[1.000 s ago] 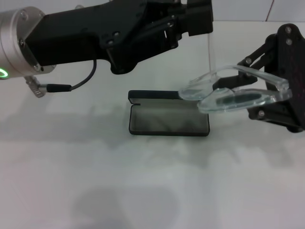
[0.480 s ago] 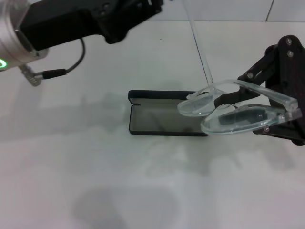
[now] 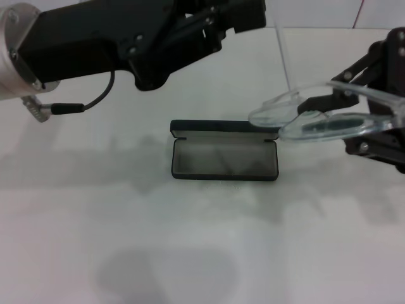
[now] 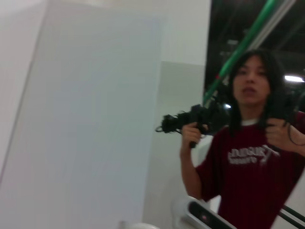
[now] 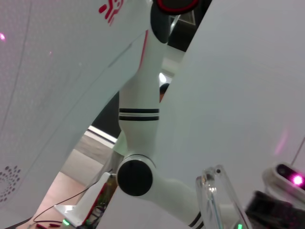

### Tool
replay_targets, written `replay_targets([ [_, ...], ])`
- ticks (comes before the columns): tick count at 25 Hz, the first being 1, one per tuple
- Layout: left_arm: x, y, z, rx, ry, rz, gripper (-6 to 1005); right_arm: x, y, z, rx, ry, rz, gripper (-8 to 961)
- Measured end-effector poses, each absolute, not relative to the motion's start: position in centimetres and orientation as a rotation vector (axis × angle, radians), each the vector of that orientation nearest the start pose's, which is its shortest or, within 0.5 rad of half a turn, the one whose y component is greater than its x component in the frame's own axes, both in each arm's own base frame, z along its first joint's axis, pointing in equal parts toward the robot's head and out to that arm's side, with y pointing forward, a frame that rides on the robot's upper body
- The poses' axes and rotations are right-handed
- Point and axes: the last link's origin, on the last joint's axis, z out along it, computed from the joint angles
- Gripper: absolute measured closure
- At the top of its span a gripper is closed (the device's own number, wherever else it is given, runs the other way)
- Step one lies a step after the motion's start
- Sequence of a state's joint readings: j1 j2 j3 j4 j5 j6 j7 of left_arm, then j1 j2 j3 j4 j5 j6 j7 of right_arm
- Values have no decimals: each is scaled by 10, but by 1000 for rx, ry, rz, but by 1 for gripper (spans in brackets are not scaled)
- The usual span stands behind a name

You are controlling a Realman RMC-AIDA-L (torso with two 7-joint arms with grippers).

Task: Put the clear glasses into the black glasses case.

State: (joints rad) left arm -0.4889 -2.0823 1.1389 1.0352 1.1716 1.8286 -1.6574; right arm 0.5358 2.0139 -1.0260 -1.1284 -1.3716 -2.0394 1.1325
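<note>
The black glasses case (image 3: 224, 151) lies open on the white tabletop (image 3: 190, 253), near the middle of the head view, with its grey-lined tray facing up and its lid standing along the far edge. Nothing lies inside the tray.

The clear glasses (image 3: 329, 114) are held in the air at the right side of the head view, above and just to the right of the case's right end, not touching it. Their lenses face roughly downward and toward the case, and one transparent arm (image 3: 283, 57) sticks up and away from the frame toward the top of the picture. The right hand (image 3: 373, 126) is clenched on the glasses, its black linkage fingers wrapped around the frame on the side away from the case.

The left hand (image 3: 247, 16) reaches in from the upper left, high over the far part of the tabletop and well apart from the case; whether it is clenched or released I cannot tell, since its tips run out of the frame.

In the right wrist view, a clear piece of the glasses (image 5: 217, 195) shows near the lower edge.
</note>
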Motion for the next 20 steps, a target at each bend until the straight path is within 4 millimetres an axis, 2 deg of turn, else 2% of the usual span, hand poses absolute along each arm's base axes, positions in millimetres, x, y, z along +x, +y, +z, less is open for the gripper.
replay_targets([
  [5,-115,305,60,-2760,-126,-1613,882,121,284,86,-2729,-941,1277,844],
  [13,-121,323,50,-2691,-167,-1488,883,115,276,83,-2776,-1050,1270,843],
  [20,-111,326,46,-2705,-160,-1493,883,114,279,79,-2792,-1036,1263,842],
])
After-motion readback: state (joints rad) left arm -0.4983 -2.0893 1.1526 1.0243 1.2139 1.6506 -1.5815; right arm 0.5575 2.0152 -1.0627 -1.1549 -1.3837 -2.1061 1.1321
